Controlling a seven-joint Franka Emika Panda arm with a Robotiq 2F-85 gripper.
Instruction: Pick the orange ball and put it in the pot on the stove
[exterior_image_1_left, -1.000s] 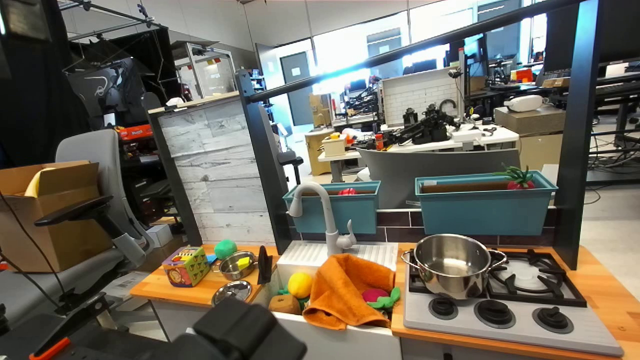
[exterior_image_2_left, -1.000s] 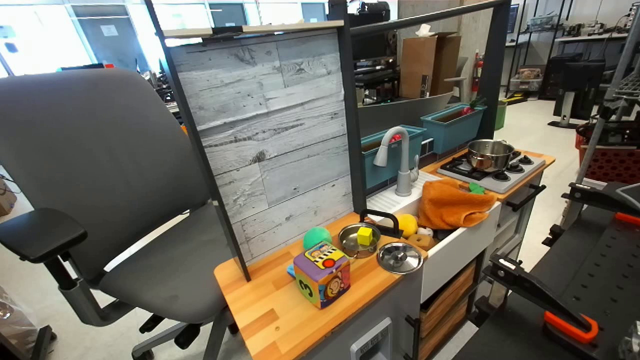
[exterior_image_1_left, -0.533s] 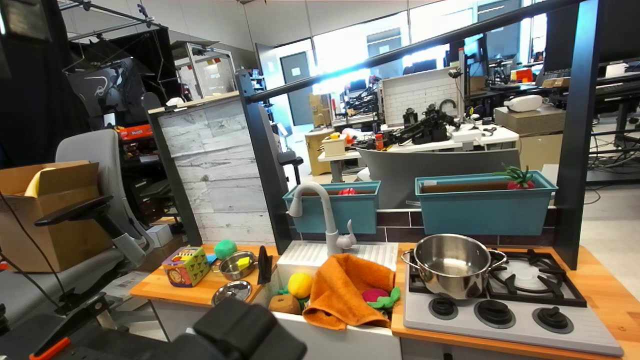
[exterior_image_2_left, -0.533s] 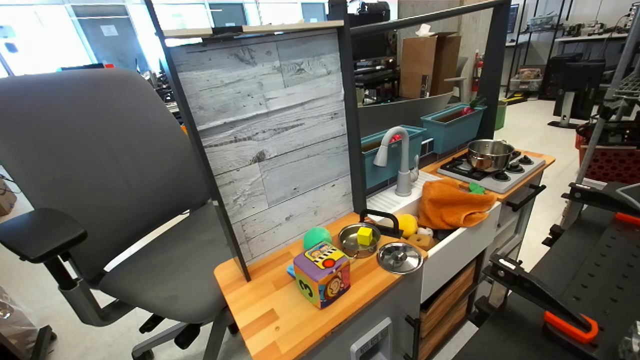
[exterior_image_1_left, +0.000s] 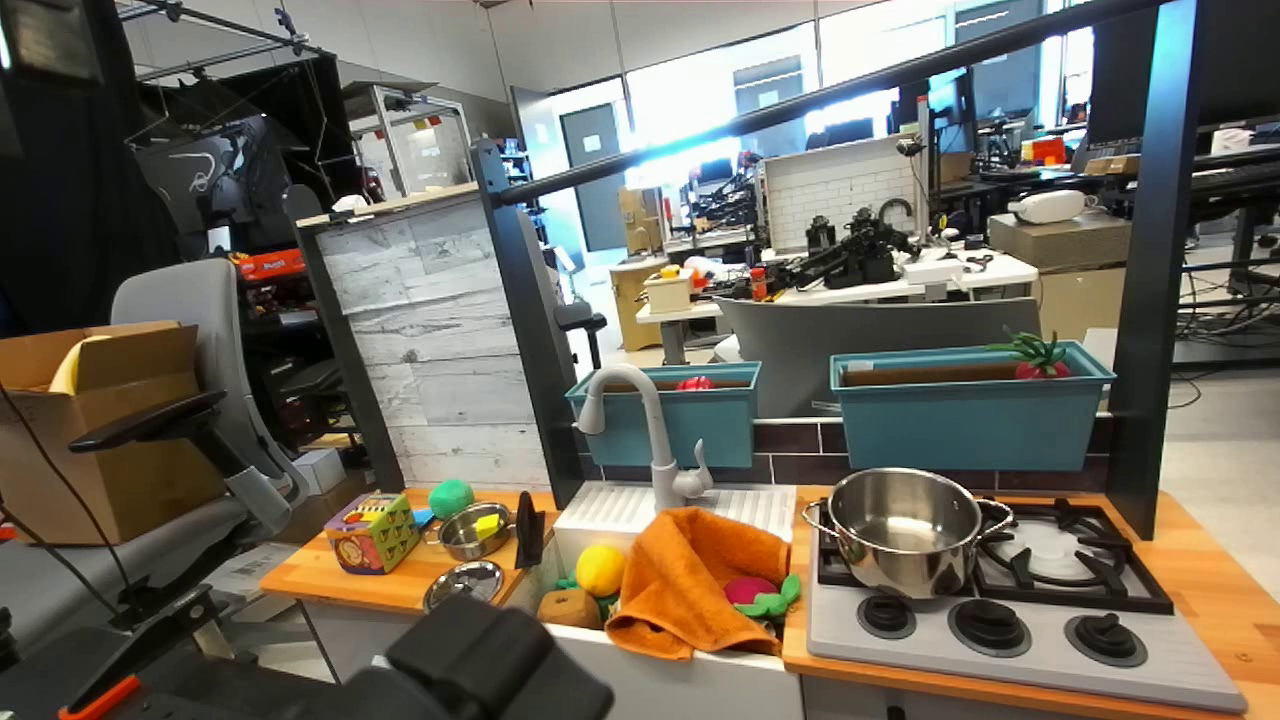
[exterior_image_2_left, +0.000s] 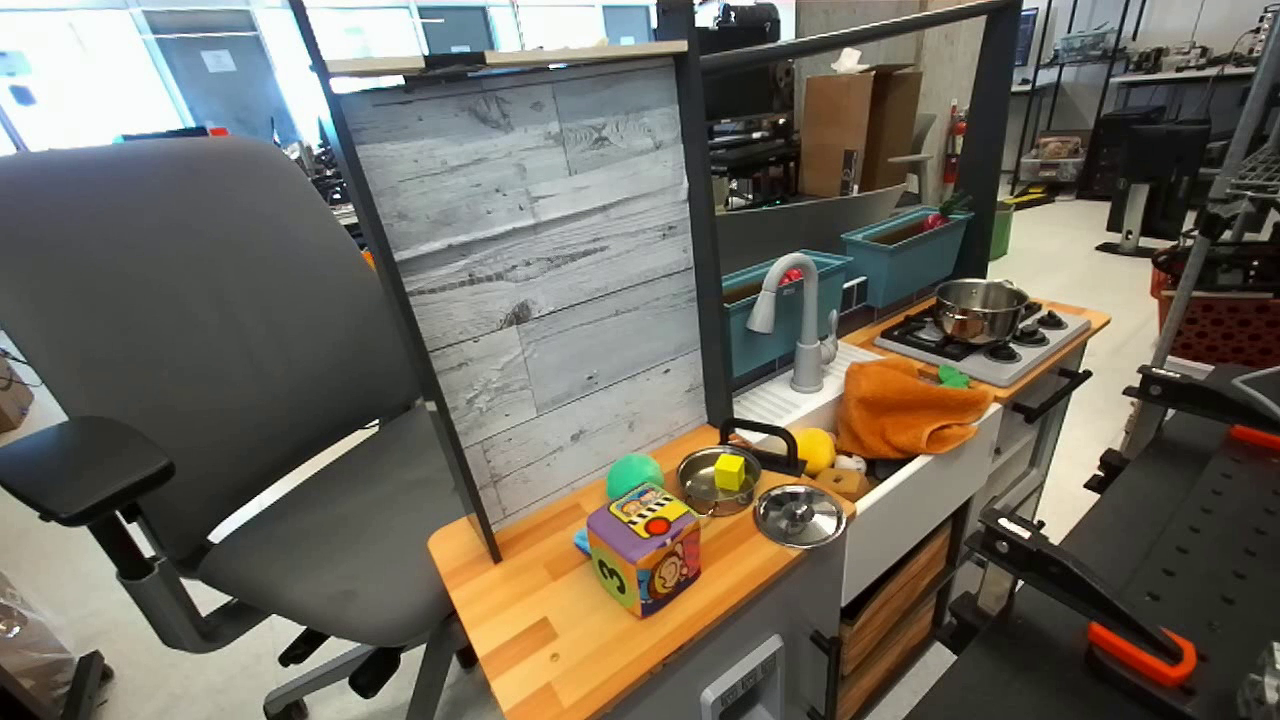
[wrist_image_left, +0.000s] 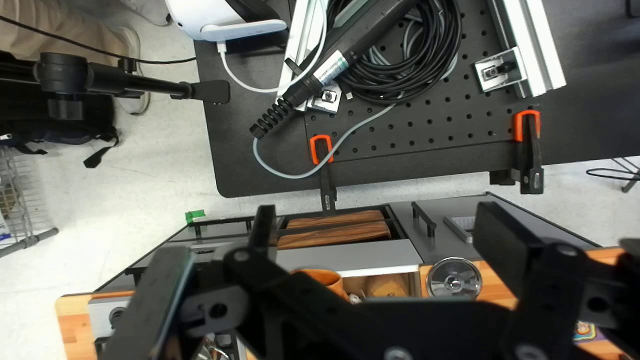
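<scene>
While the gripper (wrist_image_left: 367, 240) hangs with jaws spread wide and nothing between them, the approach seems the step in hand. Past the long edge of the black desk (wrist_image_left: 235, 150), the yellow ball (exterior_image_1_left: 600, 570), likeliest target as no plainly orange one shows, lies in the sink (exterior_image_1_left: 690, 690) beside the orange towel (exterior_image_1_left: 665, 580); the next move probably calls for crossing that edge and descending around the ball. Off the desk's rounded corner, the pot (exterior_image_1_left: 895, 575) stands on the stove (exterior_image_1_left: 1048, 645).
</scene>
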